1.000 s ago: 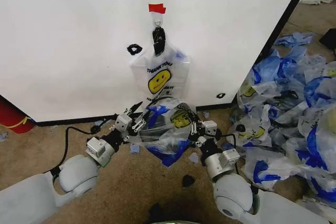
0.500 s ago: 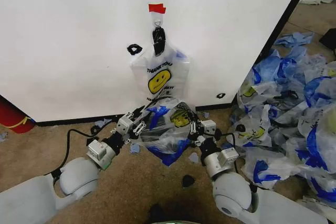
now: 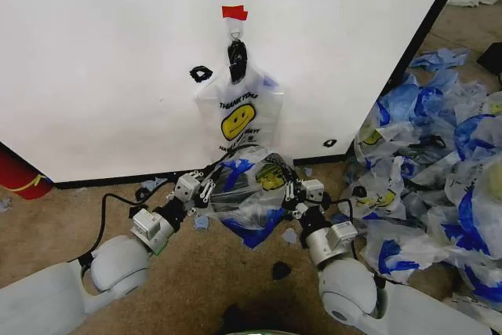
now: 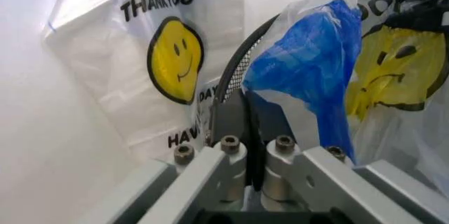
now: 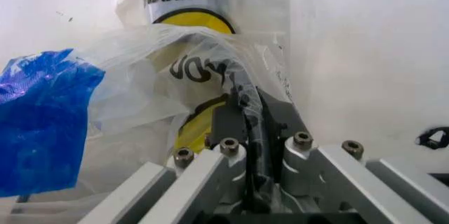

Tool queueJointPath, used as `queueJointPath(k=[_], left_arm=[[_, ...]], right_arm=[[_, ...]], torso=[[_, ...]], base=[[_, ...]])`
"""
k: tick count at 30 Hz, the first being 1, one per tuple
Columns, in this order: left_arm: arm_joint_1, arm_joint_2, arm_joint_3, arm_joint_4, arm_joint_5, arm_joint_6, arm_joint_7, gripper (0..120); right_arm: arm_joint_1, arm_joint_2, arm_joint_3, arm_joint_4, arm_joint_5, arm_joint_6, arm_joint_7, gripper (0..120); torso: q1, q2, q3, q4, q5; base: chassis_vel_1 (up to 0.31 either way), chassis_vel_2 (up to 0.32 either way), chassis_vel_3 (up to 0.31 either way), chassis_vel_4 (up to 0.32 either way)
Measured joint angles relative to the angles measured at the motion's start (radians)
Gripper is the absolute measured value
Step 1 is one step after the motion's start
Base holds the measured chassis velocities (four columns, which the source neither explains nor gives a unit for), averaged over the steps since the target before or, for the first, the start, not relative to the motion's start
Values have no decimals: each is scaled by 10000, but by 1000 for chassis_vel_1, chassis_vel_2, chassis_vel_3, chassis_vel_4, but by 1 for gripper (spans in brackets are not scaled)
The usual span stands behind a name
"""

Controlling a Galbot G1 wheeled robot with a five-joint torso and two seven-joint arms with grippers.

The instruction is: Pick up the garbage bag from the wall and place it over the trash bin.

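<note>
A thin translucent white plastic garbage bag (image 3: 251,194) with yellow smiley print and blue handles lies draped over the small round black mesh trash bin (image 4: 238,71), at the foot of the large flat white wall (image 3: 102,60). The left hand (image 3: 205,187) and right hand (image 3: 289,192) flank the bin, each pinched tight on bag film. Best, I judge, to spread the mouth evenly, pulling gently so the film does not tear.
</note>
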State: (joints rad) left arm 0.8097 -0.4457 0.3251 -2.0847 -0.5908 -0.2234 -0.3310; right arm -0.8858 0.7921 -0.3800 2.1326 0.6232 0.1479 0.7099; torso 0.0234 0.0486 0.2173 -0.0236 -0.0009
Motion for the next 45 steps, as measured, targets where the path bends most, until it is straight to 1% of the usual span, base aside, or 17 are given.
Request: queueJointPath(k=[6, 13, 16, 22, 30, 45], left_arm=[[12, -59, -19, 7, -48, 1, -83, 0], [-12, -198, -350, 28, -230, 40, -260, 0], [-22, -180, -595, 171, -396, 46, -328, 0], [42, -137, -761, 469, -603, 44, -412, 0], [93, -272, -732, 887, -929, 40, -538, 0], [171, -443, -622, 1493, -1196, 44, -581, 0]], right_arm=[[-20, -19, -7, 8, -9, 0, 9, 1], [-174, -171, -51, 175, -7, 6, -3, 1], [-323, -315, -89, 328, -19, 52, -14, 1], [-528, -491, -137, 515, -140, 232, -157, 1], [-741, -621, -65, 748, -163, 504, -437, 1], [-836, -668, -63, 908, -173, 885, -785, 1]], torso=[[0, 0, 0, 1, 0], [0, 0, 0, 0, 0], [0, 0, 0, -1, -1], [0, 0, 0, 0, -2], [0, 0, 0, -1, -1], [0, 0, 0, 0, 0]], base=[[0, 0, 0, 0], [0, 0, 0, 0], [0, 0, 0, 0], [0, 0, 0, 0], [0, 0, 0, 0], [0, 0, 0, 0]])
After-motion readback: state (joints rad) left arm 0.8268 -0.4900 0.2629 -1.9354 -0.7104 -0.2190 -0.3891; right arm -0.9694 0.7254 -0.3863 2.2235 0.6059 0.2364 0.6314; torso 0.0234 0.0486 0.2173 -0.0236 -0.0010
